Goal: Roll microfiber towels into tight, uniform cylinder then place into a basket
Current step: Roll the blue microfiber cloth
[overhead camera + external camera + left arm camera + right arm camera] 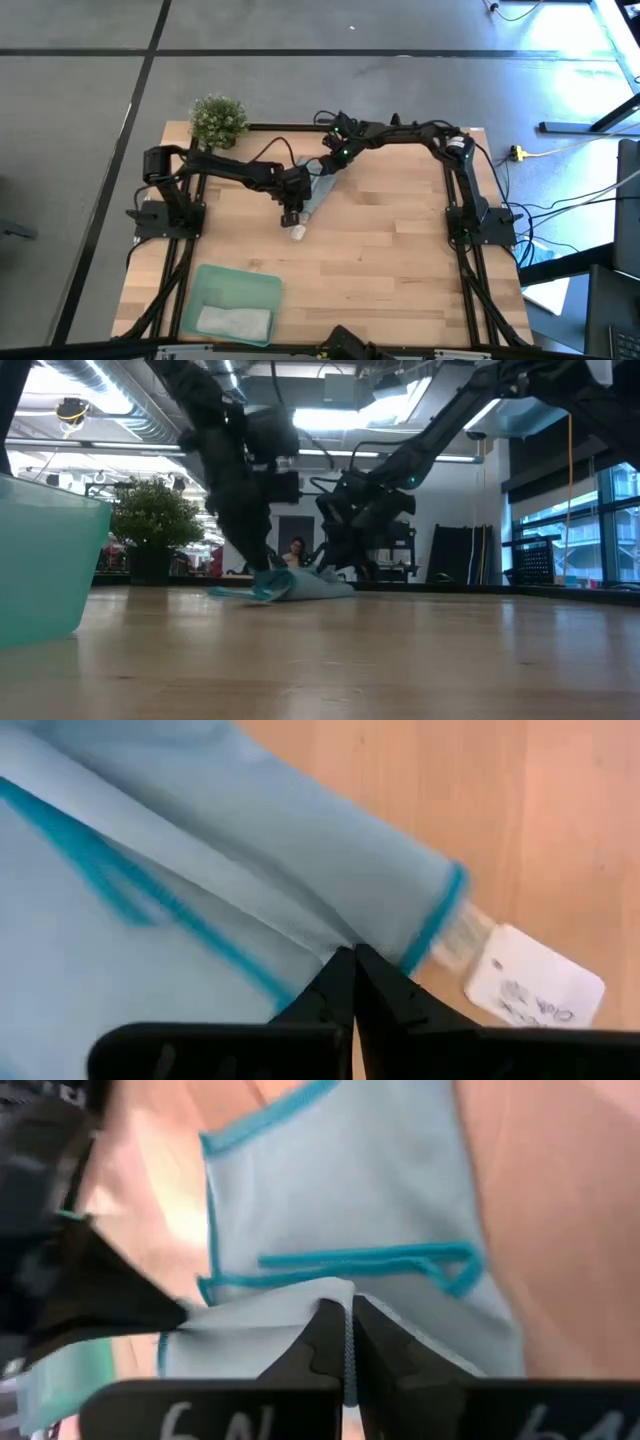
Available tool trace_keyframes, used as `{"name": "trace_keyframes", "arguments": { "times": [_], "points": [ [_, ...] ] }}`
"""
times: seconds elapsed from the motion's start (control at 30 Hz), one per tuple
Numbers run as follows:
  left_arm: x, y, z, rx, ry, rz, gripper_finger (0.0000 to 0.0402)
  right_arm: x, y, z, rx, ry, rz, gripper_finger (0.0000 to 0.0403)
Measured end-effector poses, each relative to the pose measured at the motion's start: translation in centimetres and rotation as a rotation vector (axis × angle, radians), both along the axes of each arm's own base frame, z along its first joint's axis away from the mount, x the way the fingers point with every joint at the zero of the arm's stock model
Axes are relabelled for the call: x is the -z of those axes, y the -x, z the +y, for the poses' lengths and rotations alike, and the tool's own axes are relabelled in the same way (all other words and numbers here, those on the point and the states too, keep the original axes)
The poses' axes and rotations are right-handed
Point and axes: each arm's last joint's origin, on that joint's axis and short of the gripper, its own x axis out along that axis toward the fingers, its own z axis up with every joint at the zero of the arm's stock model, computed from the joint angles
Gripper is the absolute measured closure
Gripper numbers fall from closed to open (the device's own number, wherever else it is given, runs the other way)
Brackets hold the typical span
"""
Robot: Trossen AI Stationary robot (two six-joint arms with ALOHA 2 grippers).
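High view: both arms meet over the light blue towel [312, 190] at the table's [400, 260] far middle; the basket [232, 281] sits at the near left corner, holding the grey towel [234, 321].

Low view: the blue towel lies bunched, partly rolled.

Left wrist view: left gripper [354, 982] pinched together on a fold beside the white tag [535, 988].

Right wrist view: right gripper [347, 1342] clamped on the opposite edge, likely to keep the roll taut.

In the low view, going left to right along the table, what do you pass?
Basket → plant → left gripper on the blue towel → right gripper.
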Motion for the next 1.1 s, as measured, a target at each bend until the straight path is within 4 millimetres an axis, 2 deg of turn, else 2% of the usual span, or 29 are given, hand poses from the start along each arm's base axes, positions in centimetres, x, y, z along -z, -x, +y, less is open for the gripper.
{"name": "trace_keyframes", "arguments": {
  "times": [0.1, 0.23, 0.33, 0.43, 0.57, 0.87, 1.1],
  "points": [
    [-1.9, 0.0, 0.5, -0.028, -0.025, -0.013, 0.0401, -0.2, 0.0, -0.1, 0.007, 0.013, -0.006, 0.0394],
    [-2.7, 0.5, 1.3, -0.094, -0.049, 0.057, 0.0401, 0.0, 0.2, -0.1, 0.009, 0.006, 0.011, 0.0395],
    [-2.6, 1.0, 1.8, -0.136, -0.052, 0.097, 0.0401, 0.0, 0.2, -0.1, 0.009, 0.003, 0.012, 0.0395],
    [-1.7, 1.5, 2.2, -0.158, -0.053, 0.134, 0.0401, 0.1, 0.2, -0.1, 0.013, 0.008, 0.019, 0.0395],
    [-1.2, 1.7, 2.5, -0.186, -0.091, 0.125, 0.0401, 0.1, 0.3, -0.1, 0.013, 0.007, 0.021, 0.0393],
    [-1.2, 1.8, 3.2, -0.190, -0.114, 0.115, 0.0399, 0.1, 0.2, 0.0, 0.019, -0.004, 0.024, 0.0333],
    [-1.2, 1.8, 3.4, -0.176, -0.130, 0.113, 0.0351, 0.1, 0.2, 0.0, 0.006, -0.017, 0.014, 0.0272]
  ]
}}
